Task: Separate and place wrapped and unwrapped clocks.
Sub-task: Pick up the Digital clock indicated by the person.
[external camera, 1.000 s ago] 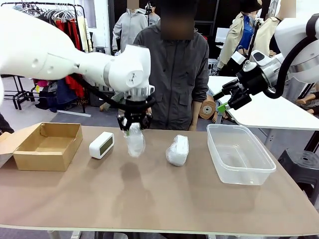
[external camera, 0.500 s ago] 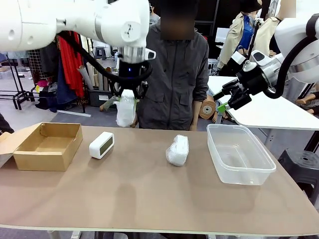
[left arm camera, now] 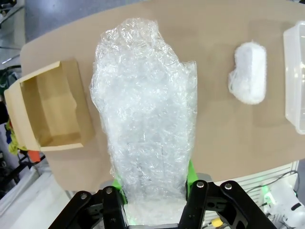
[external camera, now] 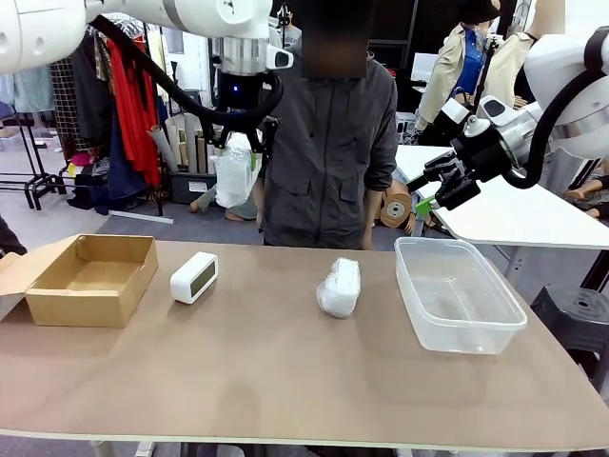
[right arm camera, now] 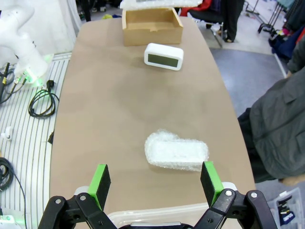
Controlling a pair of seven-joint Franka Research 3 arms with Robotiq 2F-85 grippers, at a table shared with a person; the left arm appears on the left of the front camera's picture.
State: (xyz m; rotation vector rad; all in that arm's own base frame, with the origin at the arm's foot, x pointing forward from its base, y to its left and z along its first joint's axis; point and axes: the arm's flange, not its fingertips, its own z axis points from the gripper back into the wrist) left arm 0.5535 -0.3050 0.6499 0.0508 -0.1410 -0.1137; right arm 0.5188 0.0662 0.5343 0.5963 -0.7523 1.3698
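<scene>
Left gripper [external camera: 242,143]: we see it up high over the table left of the middle, pointing down, with its jaws clamped on the top end of one wrapped clock [external camera: 234,177].
Held wrapped clock: it hangs straight down from the green pads, well clear of the tabletop and in front of the person [external camera: 333,152]. In the left wrist view the crinkly wrap runs up between the fingers, and honestly we can't make out the clock through it.
Right gripper [external camera: 428,188]: this one hovers high at the far right, above the far end of the tub. The right wrist view shows its jaws spread wide with nothing between them.
Other wrapped clock [external camera: 340,286]: it lies on the table about mid-width, just left of the tub without touching it.
Bare clock [external camera: 194,277]: this sits on the table just right of the box, display side facing the tub.
Cardboard box [external camera: 90,276]: it's at the left end of the table, flaps open, and we see nothing inside.
Plastic tub [external camera: 447,242]: it's at the right end of the table, clear, with nothing in it.
Person: standing at the far side, behind the hanging clock.
</scene>
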